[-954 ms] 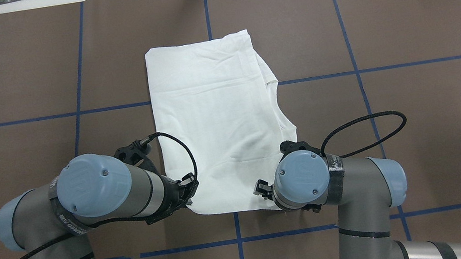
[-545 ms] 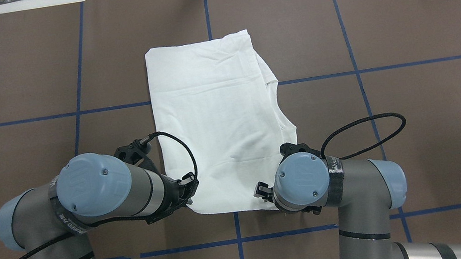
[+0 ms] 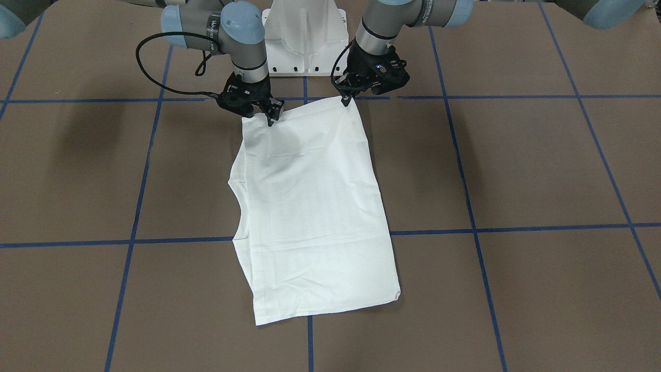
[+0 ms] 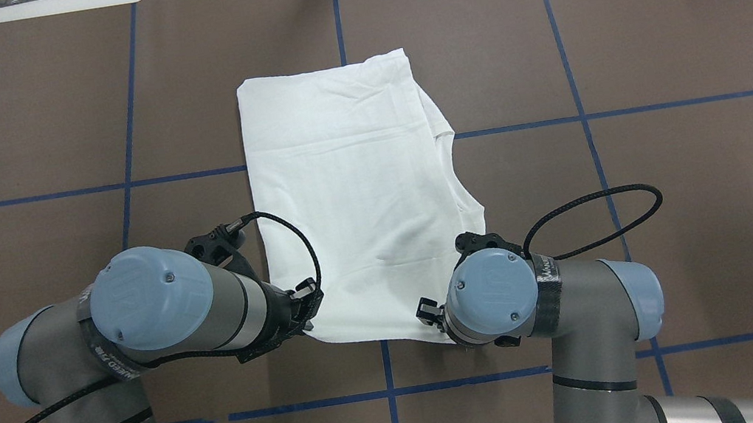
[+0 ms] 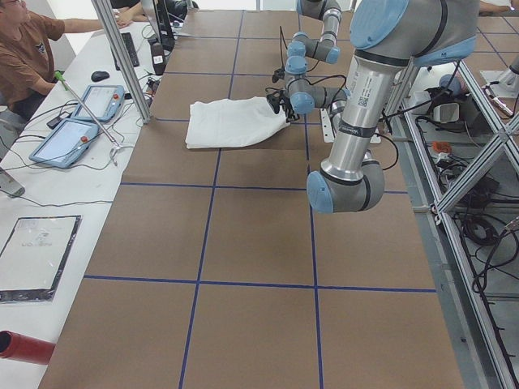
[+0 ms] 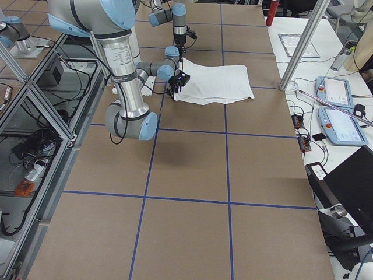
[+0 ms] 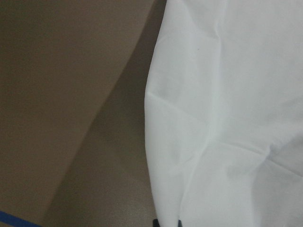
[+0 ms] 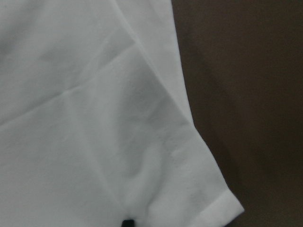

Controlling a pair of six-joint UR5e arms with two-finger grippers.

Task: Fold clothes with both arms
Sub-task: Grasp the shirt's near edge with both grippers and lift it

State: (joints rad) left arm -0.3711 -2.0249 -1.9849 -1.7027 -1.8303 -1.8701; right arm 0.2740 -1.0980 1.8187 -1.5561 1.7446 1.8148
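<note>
A white T-shirt (image 4: 351, 193) is seen folded into a long rectangle on the brown desk (image 4: 658, 50), midway between the desk's left and right ends, its long sides running from the robot's edge toward the operators' edge. Along the side facing the desk's right end an under-layer is exposed beyond the top layer. The short end nearest the robot's edge is gripped at one place: the corner toward the left end is pinched in the jaws of the left arm (image 4: 160, 311), and the hem close to the corner toward the right end has the jaws of the right arm (image 4: 508, 292) closing on it. In both wrist views the cloth is shown running down to the jaw tips, with a shadow cast on the desk beside it. The far end is seen lying flat. The desk is crossed by blue tape lines (image 4: 9, 201).
</note>
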